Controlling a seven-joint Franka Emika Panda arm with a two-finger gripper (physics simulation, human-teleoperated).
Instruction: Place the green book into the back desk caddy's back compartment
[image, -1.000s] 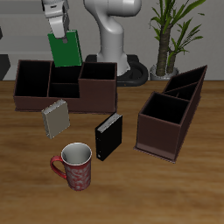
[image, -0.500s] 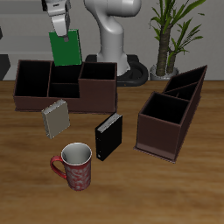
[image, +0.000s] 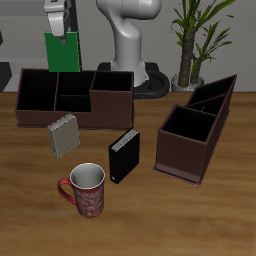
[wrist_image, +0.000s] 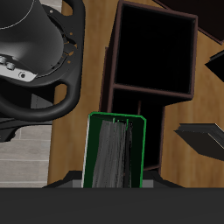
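Hovering well above the back desk caddy (image: 75, 98), my gripper (image: 58, 32) pinches the green book (image: 61, 52) by its top edge, open air all around it. I see thin bright green covers framing the page edges. The back compartment (image: 74, 82) and every other caddy cell look empty.

One camera looks down from in front at the whole table (image: 200, 215). The other looks straight down, close. Both show the back desk caddy (image: 75, 95) (wrist_image: 156, 61).
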